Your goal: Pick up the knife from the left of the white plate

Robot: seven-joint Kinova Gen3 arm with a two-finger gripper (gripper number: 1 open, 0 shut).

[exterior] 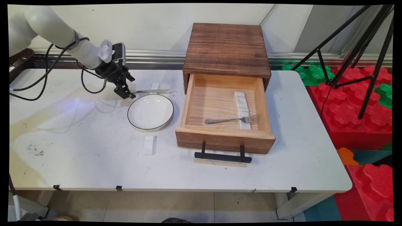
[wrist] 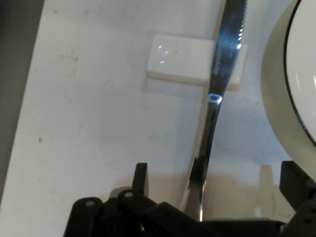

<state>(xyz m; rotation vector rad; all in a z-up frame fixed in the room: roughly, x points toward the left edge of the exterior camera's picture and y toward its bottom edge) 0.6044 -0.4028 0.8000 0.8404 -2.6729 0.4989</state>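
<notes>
Knife (wrist: pixel 217 84) lies across white rest (wrist: pixel 182 64) on counter (exterior: pixel 78 141), beside plate (exterior: pixel 150 111). Hand (exterior: pixel 125 91) spread around its handle, not gripping. Risk: off-centre closing could tip knife off rest against plate.

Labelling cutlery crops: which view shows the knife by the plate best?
Hand view. The knife fills the frame: serrated blade lying across a white rest, handle between the open claw fingers. Main view shows only a thin sliver behind the plate, partly hidden by the claw.
</notes>
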